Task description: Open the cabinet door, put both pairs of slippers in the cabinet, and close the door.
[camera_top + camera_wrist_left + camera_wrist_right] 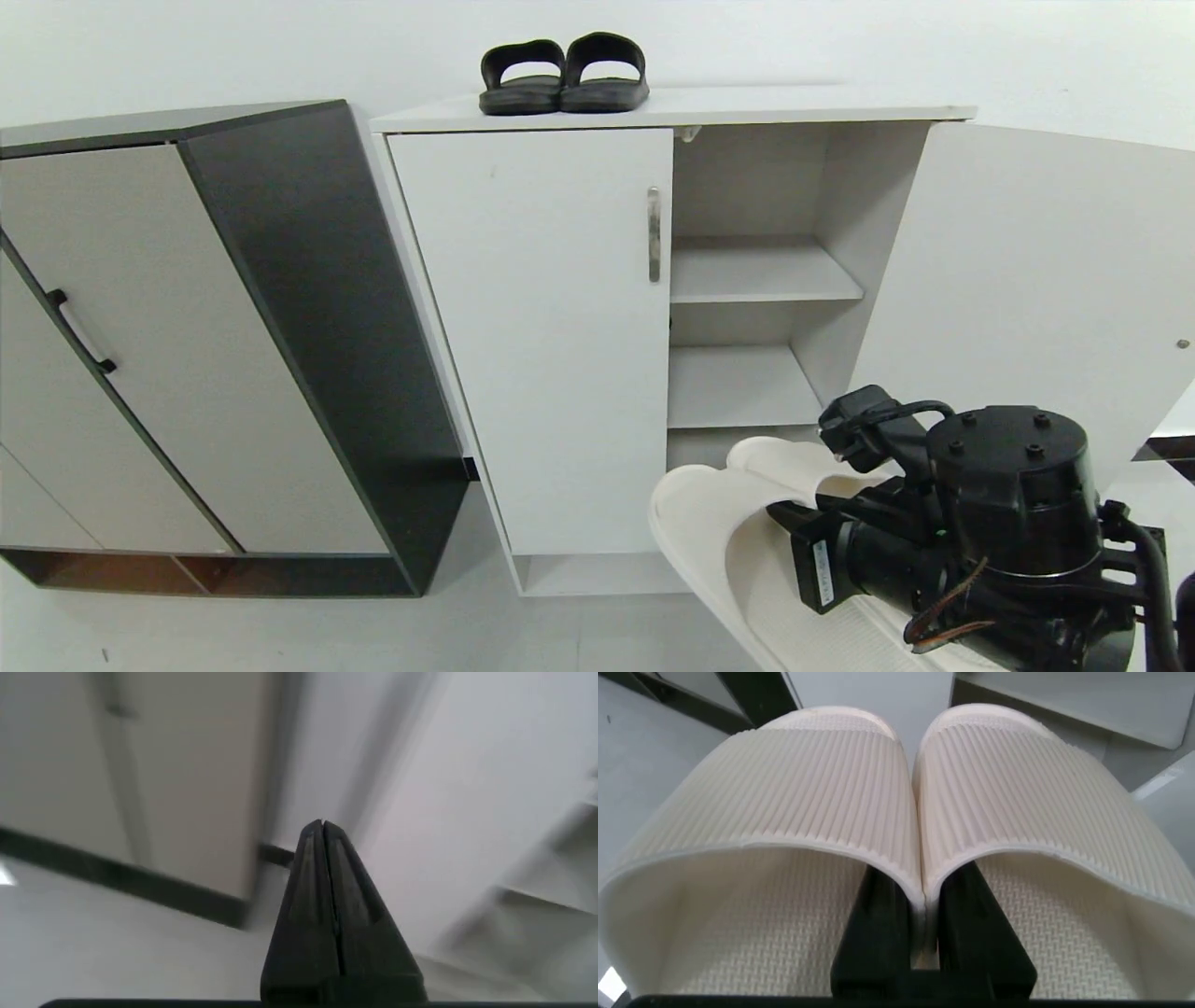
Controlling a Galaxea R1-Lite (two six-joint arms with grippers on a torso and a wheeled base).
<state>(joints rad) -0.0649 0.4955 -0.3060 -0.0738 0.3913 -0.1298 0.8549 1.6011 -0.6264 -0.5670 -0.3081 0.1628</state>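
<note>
A white cabinet stands with its right door swung open, showing bare shelves. Its left door is closed. A pair of black slippers rests on the cabinet top. My right gripper is shut on a pair of cream slippers, pinching their inner sides together. In the head view the cream slippers hang in front of the open lower compartment. My left gripper is shut with nothing in it, facing the cabinets.
A grey and black cabinet with a dark handle stands to the left of the white one. The open door juts out on the right. Pale floor lies below.
</note>
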